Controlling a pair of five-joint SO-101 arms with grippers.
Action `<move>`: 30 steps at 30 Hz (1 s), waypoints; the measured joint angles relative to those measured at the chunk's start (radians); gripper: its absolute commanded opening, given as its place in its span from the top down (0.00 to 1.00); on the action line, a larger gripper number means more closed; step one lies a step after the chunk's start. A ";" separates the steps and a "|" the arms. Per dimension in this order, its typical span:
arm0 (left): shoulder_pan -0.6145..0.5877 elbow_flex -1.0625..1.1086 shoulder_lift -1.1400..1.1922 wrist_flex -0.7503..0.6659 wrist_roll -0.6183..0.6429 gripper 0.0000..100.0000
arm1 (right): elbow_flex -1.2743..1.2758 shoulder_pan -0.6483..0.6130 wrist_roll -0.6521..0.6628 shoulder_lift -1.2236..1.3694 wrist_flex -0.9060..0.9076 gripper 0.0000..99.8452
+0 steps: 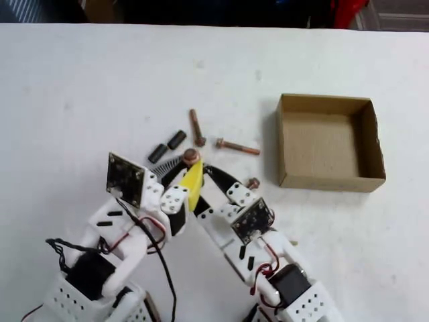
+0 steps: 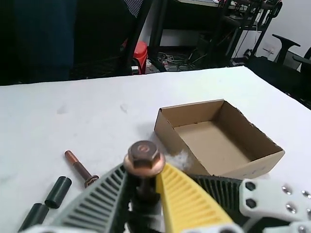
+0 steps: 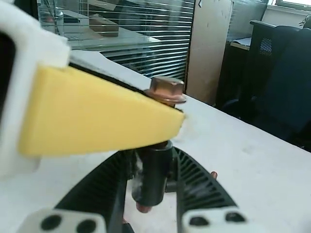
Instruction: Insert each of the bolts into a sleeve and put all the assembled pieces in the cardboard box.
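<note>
The white left arm [image 1: 120,231] and white right arm [image 1: 268,248] lean inward from the table's near edge. The left gripper [image 2: 144,187], with grey and yellow fingers, pinches a copper-coloured hex-head bolt [image 2: 144,158]. The black-fingered right gripper [image 3: 153,182] clamps the black cylindrical sleeve [image 3: 154,167] on its shank.

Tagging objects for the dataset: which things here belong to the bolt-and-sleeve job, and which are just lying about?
Job: gripped bolt; gripped sleeve around it; loose bolts; two spare sleeves; cardboard box.

Lying about: red container and office chair, both off the table, in the room behind.
</note>
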 measured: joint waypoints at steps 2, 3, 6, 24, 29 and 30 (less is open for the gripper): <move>0.003 0.000 0.000 0.000 -0.046 0.98 | 0.000 0.000 0.000 0.000 0.000 0.98; 0.003 0.000 0.000 0.000 -0.074 0.98 | 0.000 0.000 0.000 0.000 0.000 0.98; 0.005 0.000 0.000 0.000 -0.110 0.98 | 0.000 0.000 0.000 0.000 0.000 0.98; -0.002 0.038 -0.017 0.032 -0.123 0.82 | 0.000 0.009 -0.002 0.003 0.002 0.98; -0.003 0.038 -0.017 0.032 -0.123 0.82 | 0.000 0.009 -0.002 0.003 0.002 0.98; -0.009 0.034 -0.015 0.032 -0.123 0.82 | 0.000 0.009 -0.002 0.003 0.002 0.98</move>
